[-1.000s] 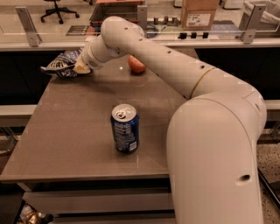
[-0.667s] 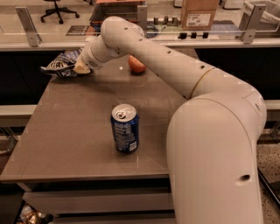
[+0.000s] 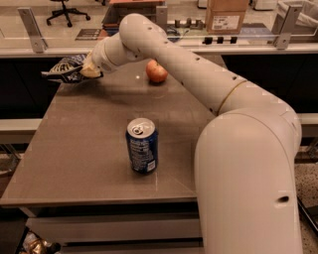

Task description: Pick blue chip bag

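Observation:
The blue chip bag [image 3: 63,69] is a crumpled dark-blue foil bag with white markings at the far left corner of the table [image 3: 84,144]. My gripper [image 3: 89,72] is at the bag's right end, shut on it. The bag hangs out over the table's corner, slightly above the surface. The arm reaches from the right foreground across the table to it. The fingers show beyond the arm's wrist.
An upright blue soda can [image 3: 142,145] stands in the middle front of the table. A red apple [image 3: 156,71] lies at the far edge, just behind the arm. A counter with posts and a cardboard box [image 3: 226,15] runs behind the table.
The gripper and the chip bag have shifted slightly up and to the left. The can and the apple have not moved.

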Controlling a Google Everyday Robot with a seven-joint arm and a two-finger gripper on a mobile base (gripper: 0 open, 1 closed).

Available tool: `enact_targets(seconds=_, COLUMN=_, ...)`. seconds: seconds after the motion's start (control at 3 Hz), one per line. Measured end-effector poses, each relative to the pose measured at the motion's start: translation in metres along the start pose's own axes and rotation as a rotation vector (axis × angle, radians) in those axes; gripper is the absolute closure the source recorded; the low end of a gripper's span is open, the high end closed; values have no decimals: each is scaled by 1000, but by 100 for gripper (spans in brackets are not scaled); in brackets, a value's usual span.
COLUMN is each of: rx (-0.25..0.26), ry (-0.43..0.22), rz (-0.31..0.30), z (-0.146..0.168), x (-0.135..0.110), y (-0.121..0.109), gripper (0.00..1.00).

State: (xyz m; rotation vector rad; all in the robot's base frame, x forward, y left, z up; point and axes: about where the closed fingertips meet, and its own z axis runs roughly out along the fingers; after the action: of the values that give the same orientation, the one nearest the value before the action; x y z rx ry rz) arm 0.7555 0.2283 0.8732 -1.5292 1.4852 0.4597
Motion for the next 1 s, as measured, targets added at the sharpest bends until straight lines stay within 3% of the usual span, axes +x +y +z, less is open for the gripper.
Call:
enact_targets(seconds=0.67, rx=51, ry=-42, rz=-56, z=-41, x=-35, y=-21, gripper=100)
enact_targets(seconds=1.0, rx=84, ry=-107, rz=-68, z=-60, x=-42, y=-29, gripper=100)
